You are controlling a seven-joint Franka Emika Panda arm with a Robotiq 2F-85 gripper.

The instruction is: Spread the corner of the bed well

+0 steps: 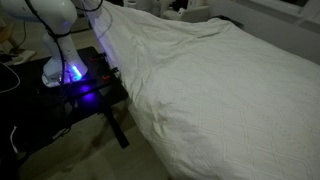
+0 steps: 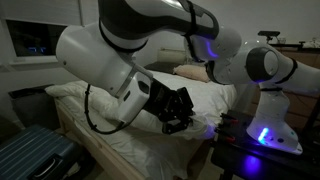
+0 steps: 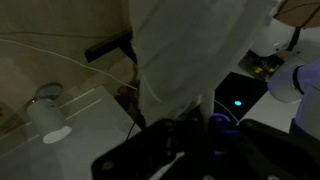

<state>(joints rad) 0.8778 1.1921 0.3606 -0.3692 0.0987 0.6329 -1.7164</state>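
At the edge of the bed (image 1: 230,110), the gripper (image 2: 177,120) had its fingers pressed together, apparently pinching the corner (image 3: 190,50) of the duvet, raised above the bed.

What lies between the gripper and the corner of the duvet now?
Nothing: in the wrist view the shut gripper pinches the corner directly, and the white cloth runs straight out from it.
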